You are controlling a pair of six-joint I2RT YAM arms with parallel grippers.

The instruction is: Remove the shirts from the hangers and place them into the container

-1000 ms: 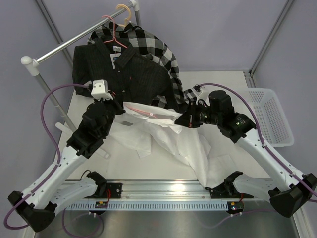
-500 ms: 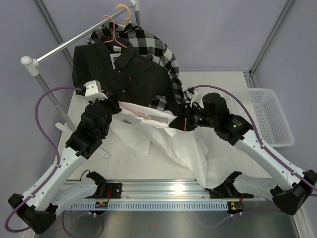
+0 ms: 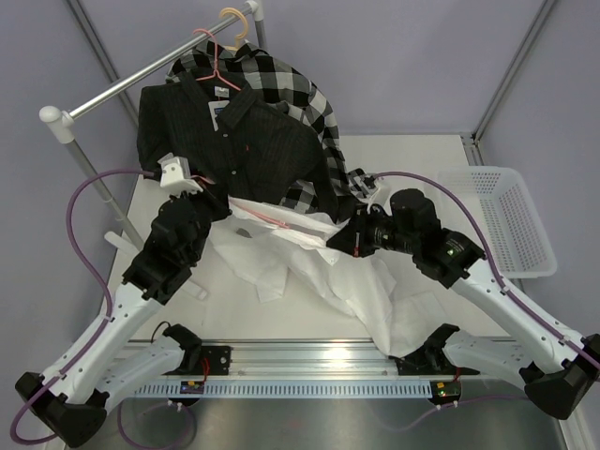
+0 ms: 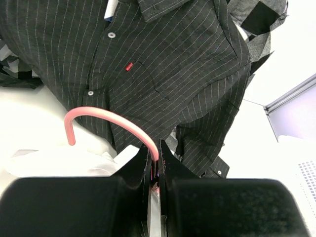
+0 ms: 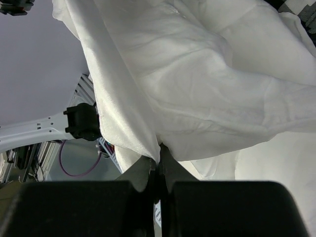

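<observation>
Table (image 3: 422, 155): flat white top. Plain white shirt (image 3: 352, 277), thin creased cloth, sprawls over the table's middle btw the two arms, not in the container. Black pinstriped shirt (image 3: 253, 141), collared w/ pale buttons, hangs at the silver metal rail (image 3: 122, 89) and overlaps the black-and-white check shirt (image 3: 281, 80) behind it. White rectangular plastic basket (image 3: 511, 220), lattice sides, sits at the table's right edge, well apart from the shirts.

Left gripper (image 4: 154, 160) is clenched on a thin pink wire hanger (image 4: 111, 114). The left wrist view shows its curved hook rising from the jaws, plus a small red tab (image 4: 129, 66) on the pinstripe pocket. Top view shows the wire running along the white shirt's upper edge.

Right gripper (image 5: 159, 157) pinches a fold of the white shirt. Right wrist view shows the cloth draping smooth, slightly shiny, from the closed tips; top view shows the cloth there too.
</observation>
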